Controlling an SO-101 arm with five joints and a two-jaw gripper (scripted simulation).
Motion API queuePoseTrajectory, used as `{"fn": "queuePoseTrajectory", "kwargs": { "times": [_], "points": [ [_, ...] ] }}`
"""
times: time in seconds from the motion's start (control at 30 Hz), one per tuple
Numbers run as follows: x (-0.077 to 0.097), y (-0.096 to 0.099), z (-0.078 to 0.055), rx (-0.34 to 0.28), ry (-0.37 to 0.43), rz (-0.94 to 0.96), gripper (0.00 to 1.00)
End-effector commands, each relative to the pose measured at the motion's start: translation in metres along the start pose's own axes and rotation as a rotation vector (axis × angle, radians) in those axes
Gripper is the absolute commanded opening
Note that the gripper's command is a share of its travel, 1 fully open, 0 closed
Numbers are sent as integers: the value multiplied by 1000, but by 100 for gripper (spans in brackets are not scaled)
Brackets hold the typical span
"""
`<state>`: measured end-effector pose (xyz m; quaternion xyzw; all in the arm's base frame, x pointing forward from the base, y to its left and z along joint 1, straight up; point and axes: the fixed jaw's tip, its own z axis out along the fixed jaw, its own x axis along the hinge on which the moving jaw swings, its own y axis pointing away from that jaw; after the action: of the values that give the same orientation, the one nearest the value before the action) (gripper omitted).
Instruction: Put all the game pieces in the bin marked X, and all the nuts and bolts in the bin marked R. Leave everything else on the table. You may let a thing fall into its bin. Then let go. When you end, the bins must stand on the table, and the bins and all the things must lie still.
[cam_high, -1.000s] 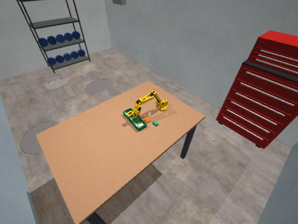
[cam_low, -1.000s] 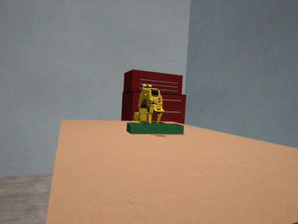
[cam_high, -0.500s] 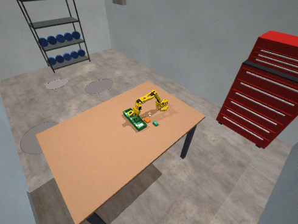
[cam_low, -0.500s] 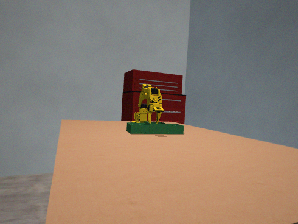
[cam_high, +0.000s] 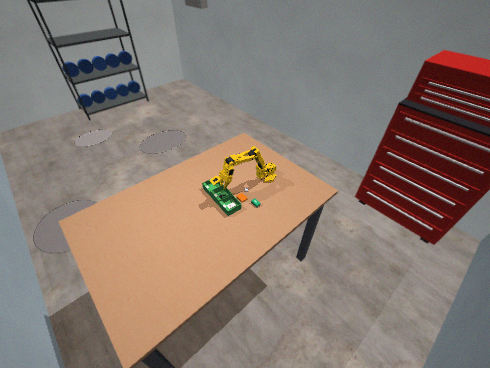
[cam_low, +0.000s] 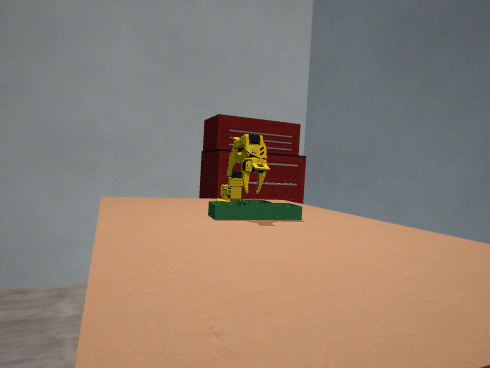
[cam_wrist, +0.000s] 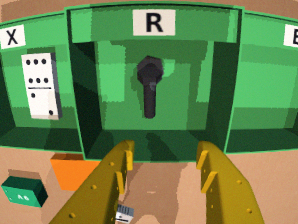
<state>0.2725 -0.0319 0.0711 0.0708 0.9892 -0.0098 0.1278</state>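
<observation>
In the wrist view a dark bolt (cam_wrist: 149, 86) lies inside the middle green bin marked R (cam_wrist: 153, 63), beyond my fingertips and apart from them. My gripper (cam_wrist: 165, 152) is partly open with nothing between its yellow fingers, just above the near wall of that bin. The bin marked X (cam_wrist: 36, 90) to the left holds a white domino (cam_wrist: 39, 84). In the top view the gripper (cam_high: 216, 181) hangs over the row of green bins (cam_high: 220, 195). In the exterior view the gripper (cam_low: 252, 187) stands above the bins (cam_low: 255, 210).
An orange block (cam_wrist: 69, 169), a dark green block (cam_wrist: 24, 189) and a small grey-white piece (cam_wrist: 124, 213) lie on the table beside the bins, near my left finger. They show in the top view too, as the orange block (cam_high: 242, 197) and the green block (cam_high: 256, 202). A third bin (cam_wrist: 269, 83) stands on the right.
</observation>
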Motion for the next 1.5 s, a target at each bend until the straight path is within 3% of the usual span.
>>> {"fn": "queuePoseTrajectory", "kwargs": {
  "times": [0.0,0.7,0.83,1.0,1.07,1.27,1.47],
  "points": [
    [-11,-3,-21,3,-85,5,17],
    [-11,-3,-21,2,-85,4,17],
    [-7,-1,-27,1,-82,-3,17],
    [12,4,-45,-4,-72,-31,17],
    [12,4,-45,-4,-72,-31,17],
    [50,10,-69,-14,-55,-82,17],
    [84,13,-80,-21,-40,-122,17]
  ]
}}
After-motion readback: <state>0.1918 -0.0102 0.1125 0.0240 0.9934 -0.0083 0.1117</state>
